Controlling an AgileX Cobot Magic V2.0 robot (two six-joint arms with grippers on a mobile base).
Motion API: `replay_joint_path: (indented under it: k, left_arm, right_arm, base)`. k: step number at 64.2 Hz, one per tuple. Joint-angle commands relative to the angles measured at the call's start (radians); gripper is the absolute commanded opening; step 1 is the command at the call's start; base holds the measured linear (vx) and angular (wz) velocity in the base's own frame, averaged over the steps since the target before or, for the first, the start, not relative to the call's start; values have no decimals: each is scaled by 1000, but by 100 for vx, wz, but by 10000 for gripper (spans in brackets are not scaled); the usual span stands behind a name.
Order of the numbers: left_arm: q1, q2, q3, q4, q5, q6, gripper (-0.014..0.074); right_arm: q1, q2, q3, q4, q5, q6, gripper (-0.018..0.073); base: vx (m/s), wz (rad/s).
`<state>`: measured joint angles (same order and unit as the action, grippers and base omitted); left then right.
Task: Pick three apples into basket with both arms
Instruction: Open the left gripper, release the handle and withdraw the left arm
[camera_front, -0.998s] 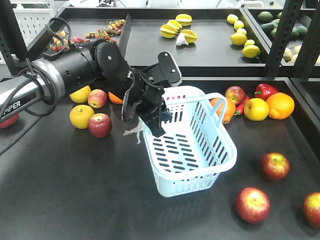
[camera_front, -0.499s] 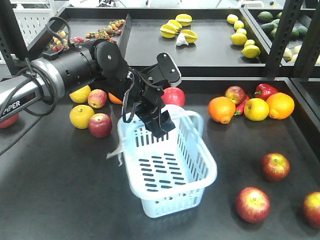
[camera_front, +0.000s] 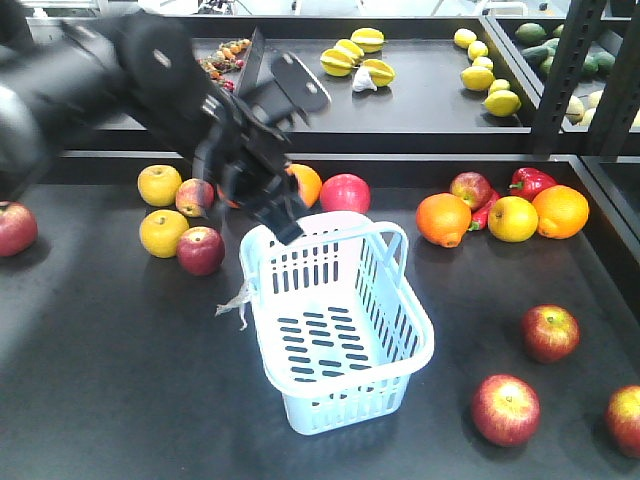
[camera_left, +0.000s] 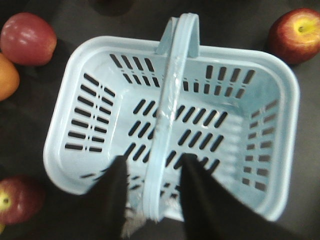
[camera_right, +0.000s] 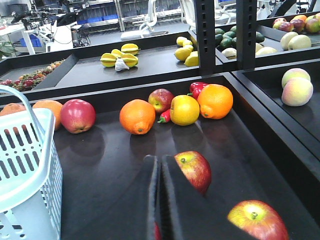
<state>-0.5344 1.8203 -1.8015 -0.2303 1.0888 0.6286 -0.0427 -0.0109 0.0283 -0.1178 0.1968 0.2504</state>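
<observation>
The front view takes in most of the table. The basket sits flat at centre frame, a plastic scrap trailing from its left corner. The blurred left arm reaches in from the upper left, with the left claw just above the basket's far rim. Three apples lie on the table at lower right, well apart from the basket. Only the left wrist view looks down on the left claw. Its two dark fingers stand apart on either side of the handle, gripping nothing, and apples lie outside the basket at its corners. The right claw shows only in the right wrist view. Its fingers are pressed almost together at lower centre, holding nothing, with one apple just right of the tips and the basket at the left edge. Half a second earlier the left arm was sharp and lower, its claw down at the basket's far rim. It has since lifted toward the upper left, uncovering an orange behind the basket. The basket has barely moved since then, though a second ago it hung tilted further right.
</observation>
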Motion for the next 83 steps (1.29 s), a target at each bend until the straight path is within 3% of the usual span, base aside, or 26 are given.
replay_joint_path:
  k: [1, 6, 16, 28, 43, 54, 61, 71, 83]
  left_arm:
    - [-2, -110, -33, -3, 81, -38, -11]
    - [-2, -165, -33, -4, 163, -67, -8]
    - [-2, -318, 50, -5, 138, -142, -8]
    - [-2, -575, 318, -7, -74, -219, -8]
    - [-2, -882, 836, -23, -408, -325, -8]
    - [-2, -1042, 1195, -62, -634, -329, -8]
    - [-2, -1121, 1371, -126, -753, -329, -8]
    - [-2, -1163, 1490, -158, -802, -327, -8]
    - [-2, -1160, 1505, -154, -796, -327, -8]
  right_arm:
    - [-5, -11, 14, -10, -75, -5, -1]
    - [-5, -11, 14, -10, -75, -5, -1]
    - [-5, -11, 14, -10, -72, -5, -1]
    - [-5, -11, 14, -10, -72, -5, -1]
    - [-5, -11, 14, -10, -72, -5, -1]
    - [-5, -11, 14, -10, -72, -5, -1]
    - [-5, -11, 14, -10, -72, -5, -1]
    - [-5, -11, 14, -10, -72, -5, -1]
    - [-5, -11, 14, -10, -75, -5, -1]
  base:
    - [0, 0]
    - [0, 0]
    - [0, 0]
    - [0, 0]
    - [0, 0]
    - [0, 0]
    - [0, 0]
    - [0, 0]
    - [0, 0]
